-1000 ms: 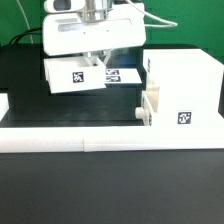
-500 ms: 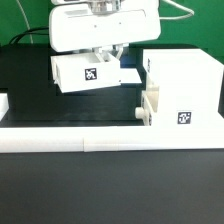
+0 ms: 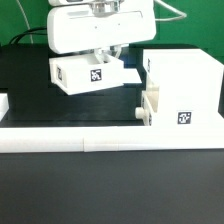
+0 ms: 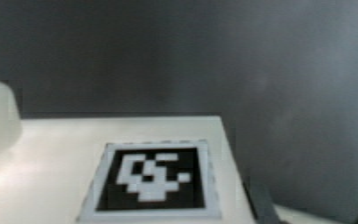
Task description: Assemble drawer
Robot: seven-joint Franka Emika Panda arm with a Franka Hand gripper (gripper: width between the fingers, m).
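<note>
My gripper [image 3: 108,52] hangs from the white wrist housing in the upper middle of the exterior view. It is shut on a white drawer part [image 3: 72,70] with a black marker tag, and holds it tilted above the black table. The wrist view shows the same part [image 4: 51,160] close up with its tag [image 4: 155,178]; my fingers do not show there. The large white drawer box [image 3: 185,85] with its own tag stands at the exterior view's right, apart from the held part.
A long white rail [image 3: 90,137] runs across the front of the table, with a short white block [image 3: 3,104] at its left end. A flat white piece [image 3: 127,74] shows just behind the held part.
The gripper and the white drawer part have shifted toward the exterior view's right. The part has turned and now covers the second tag behind it.
</note>
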